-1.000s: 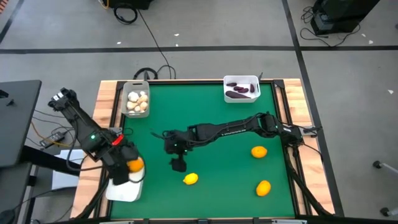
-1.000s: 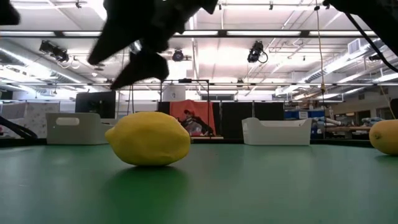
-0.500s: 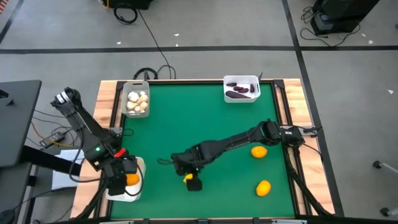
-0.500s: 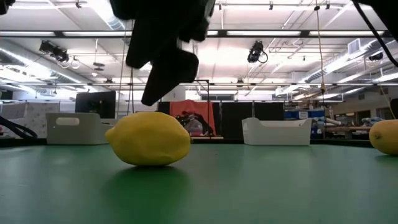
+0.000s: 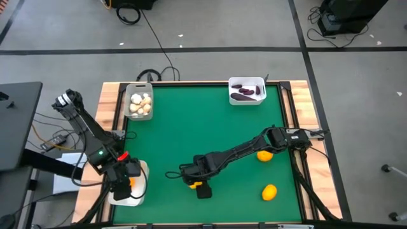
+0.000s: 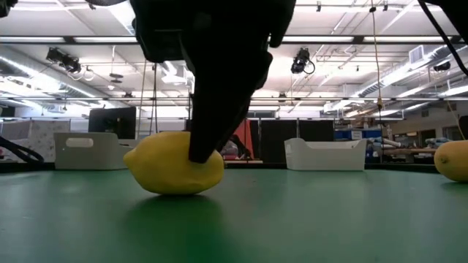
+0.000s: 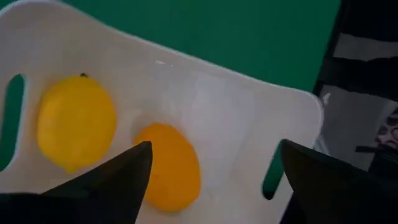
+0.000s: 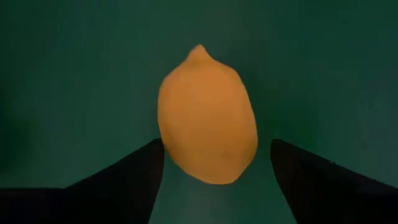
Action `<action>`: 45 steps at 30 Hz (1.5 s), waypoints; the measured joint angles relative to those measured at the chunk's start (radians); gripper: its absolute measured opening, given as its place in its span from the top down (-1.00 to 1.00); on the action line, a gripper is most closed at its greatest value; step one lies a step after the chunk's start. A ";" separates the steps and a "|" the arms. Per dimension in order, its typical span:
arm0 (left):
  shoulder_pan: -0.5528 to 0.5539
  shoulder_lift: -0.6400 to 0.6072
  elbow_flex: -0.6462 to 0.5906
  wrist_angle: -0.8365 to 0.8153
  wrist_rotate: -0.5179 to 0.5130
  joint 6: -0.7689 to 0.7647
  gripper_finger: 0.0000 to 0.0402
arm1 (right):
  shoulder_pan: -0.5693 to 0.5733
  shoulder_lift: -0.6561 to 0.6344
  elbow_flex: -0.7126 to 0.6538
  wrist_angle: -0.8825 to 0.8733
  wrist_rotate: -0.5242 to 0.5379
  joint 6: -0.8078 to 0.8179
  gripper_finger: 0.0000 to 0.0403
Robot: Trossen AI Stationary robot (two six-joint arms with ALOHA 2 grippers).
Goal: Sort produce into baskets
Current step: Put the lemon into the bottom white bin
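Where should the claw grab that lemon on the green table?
Probably across its fat middle, from above. The lemon lies on its side, pointed ends free, and the right gripper already has an open finger on each flank.

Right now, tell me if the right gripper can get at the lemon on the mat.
Probably yes: the right gripper hangs open over the lemon, one finger on each side, nothing between them.

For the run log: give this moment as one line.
left gripper: open over white basket, orange inside | right gripper: jaws open astride lemon on table | lemon not yet gripped
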 joint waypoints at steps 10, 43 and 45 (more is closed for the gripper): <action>0.000 0.000 0.000 0.052 -0.048 0.011 -0.53 | -0.009 0.000 -0.014 0.056 -0.002 0.024 -0.03; 0.040 -0.176 0.002 0.233 -0.704 0.143 -0.47 | -0.150 0.000 0.330 0.293 0.008 0.056 0.16; 0.055 -0.176 0.002 0.240 -0.744 0.167 -0.47 | -0.157 0.000 0.331 0.302 -0.007 0.048 0.16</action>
